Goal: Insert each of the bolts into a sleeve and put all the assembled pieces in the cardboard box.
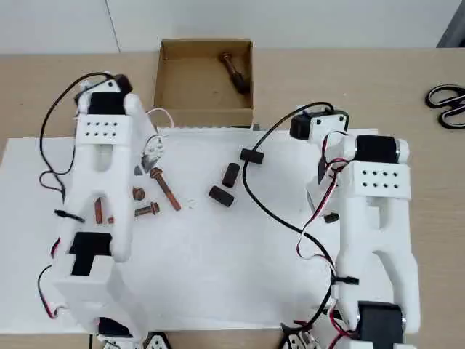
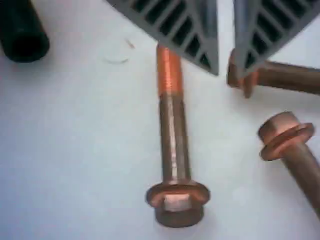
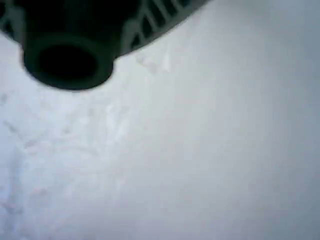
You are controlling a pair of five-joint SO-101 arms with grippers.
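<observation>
From above, the cardboard box (image 1: 168,80) is sitting at the bench's (image 1: 58,87) far edge, holding one sleeved bolt (image 1: 235,73). On the white sheet (image 1: 218,276), the left gripper (image 1: 151,151) is hanging over scattered copper bolts (image 1: 166,189) toward the left edge. Three loose black sleeves (image 1: 231,174) are lying mid-bench, apart from one another. The right gripper (image 1: 323,200) is sitting low toward the right edge, with scissors (image 1: 447,105) lying beyond it.

In the left wrist view, the left gripper (image 2: 227,70) is standing slightly open and holding nothing, its fingers overlapping two bolts. The long bolt (image 2: 175,145) is lying flat, showing a hex flange head and a brighter orange tip.

In the right wrist view, the right gripper (image 3: 100,30) is clamping the held sleeve (image 3: 67,55), a short dark tube with its bore facing the camera.
</observation>
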